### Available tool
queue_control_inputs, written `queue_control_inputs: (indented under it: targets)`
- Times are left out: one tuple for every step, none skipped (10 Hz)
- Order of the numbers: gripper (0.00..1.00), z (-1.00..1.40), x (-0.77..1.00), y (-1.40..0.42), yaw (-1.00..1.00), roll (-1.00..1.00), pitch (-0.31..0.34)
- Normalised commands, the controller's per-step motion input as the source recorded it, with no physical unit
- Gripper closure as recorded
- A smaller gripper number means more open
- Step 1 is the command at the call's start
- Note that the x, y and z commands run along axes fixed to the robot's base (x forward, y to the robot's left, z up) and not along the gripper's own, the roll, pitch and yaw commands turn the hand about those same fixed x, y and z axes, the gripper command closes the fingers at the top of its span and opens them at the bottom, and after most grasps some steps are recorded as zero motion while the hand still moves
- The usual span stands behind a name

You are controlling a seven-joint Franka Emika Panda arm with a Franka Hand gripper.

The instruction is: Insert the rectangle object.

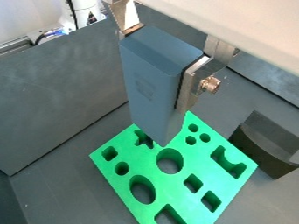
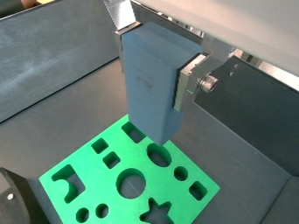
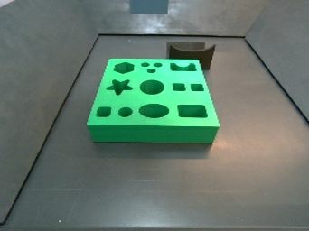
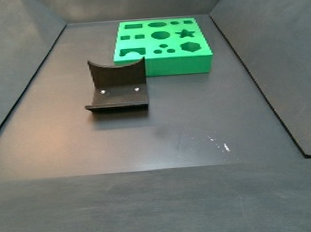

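Above the green board [image 1: 176,179], in both wrist views, the gripper [image 1: 158,74] hung with its fingers closed flat against the rectangle object [image 1: 152,83], holding it upright. That block was plain grey-blue, smooth, taller than wide, with a lighter top face and sharp edges; its lower end [image 2: 152,127] stood clear over the board's cutouts, near one edge of the board. One silver finger [image 2: 187,83] with a bolt showed pressed on the block's side. The board carried round, square, star and oval holes, seen plainly in a side view [image 3: 154,99]. Beside the board on the dark floor stood the fixture [image 4: 116,88], just off the board's edge. The gripper appeared in neither side view, but the block's lower end appeared at the top of one.
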Motion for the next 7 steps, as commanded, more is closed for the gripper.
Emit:
queue_control_inputs:
  targets:
    - [1.0,-1.0,0.95,-0.34,-0.03,-0.01,-0.09]
    - [1.0,-1.0,0.92,-0.33,-0.09,0.0,-0.08]
    - [1.0,-1.0,0.92,-0.17,-0.12,-0.02,-0.013]
    - [1.0,-1.0,0.84,-0.1,-0.13,-0.04,0.0]
    - [1.0,-1.0,0.75,-0.06,-0.16,-0.04,0.0]
    - [1.0,-0.99,0.67,0.0,-0.17,-0.04,0.0]
    - [1.0,-0.91,0.6,0.0,-0.19,-0.07,0.0]
